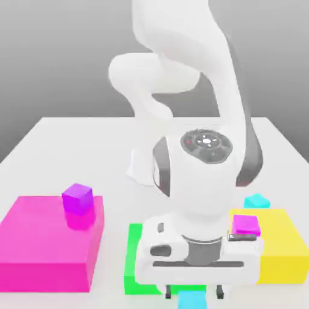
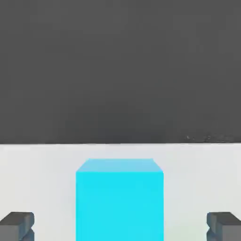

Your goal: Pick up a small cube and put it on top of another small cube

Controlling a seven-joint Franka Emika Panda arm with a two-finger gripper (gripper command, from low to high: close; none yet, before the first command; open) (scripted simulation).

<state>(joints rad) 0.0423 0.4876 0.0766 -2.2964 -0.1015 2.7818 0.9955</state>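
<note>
**Cube centred between parted fingers**

Small plain cyan cube rests on the white tabletop, squarely between the dark fingertips — gripper spread wide, nothing held. Judgement: a straight advance brackets it — no sideways correction needed.

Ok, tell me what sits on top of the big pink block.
A small magenta cube rests on the pink block, near its far corner toward the exterior view's right. The rest of its top is bare. Nothing covers it, so no part of that surface is hidden.
</note>
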